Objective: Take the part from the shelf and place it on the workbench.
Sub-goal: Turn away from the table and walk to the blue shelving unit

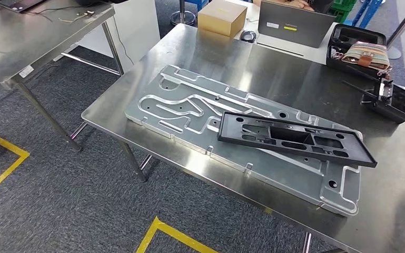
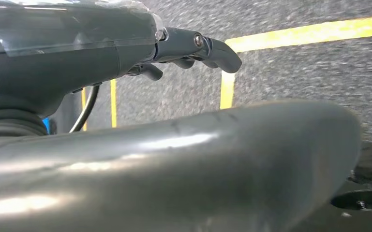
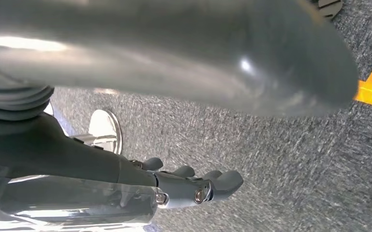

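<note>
Floor: grey carpet (image 1: 73, 205) marked with yellow tape lines (image 1: 163, 232).
Bench: a stainless steel bench (image 1: 400, 211) fills the middle of the head view, with a second steel table (image 1: 10, 47) well apart at upper left.
Plate: a large machined aluminium plate (image 1: 189, 103) with milled channels lies flat across the bench.
Part: a long black plastic part (image 1: 295, 138) with rectangular cut-outs lies on top of the plate, toward its right end, slightly askew to the plate's edges.
Far edge: a cardboard box (image 1: 222, 17), a grey laptop (image 1: 295, 23) and a small dark puck-like object (image 1: 248, 36) between them sit along the back of the bench.
Right side: a black case (image 1: 347, 37) holding a striped fabric pouch (image 1: 367, 54), and just beside it a black box (image 1: 397, 101).
Left hand: the left hand (image 2: 184, 53) hangs over the carpet, fingers loosely extended and a little apart, holding nothing.
Right hand: the right hand (image 3: 184, 181) hangs over the carpet too, fingers extended and slightly spread, holding nothing; a round metal foot (image 3: 105, 130) stands on the floor near it.
</note>
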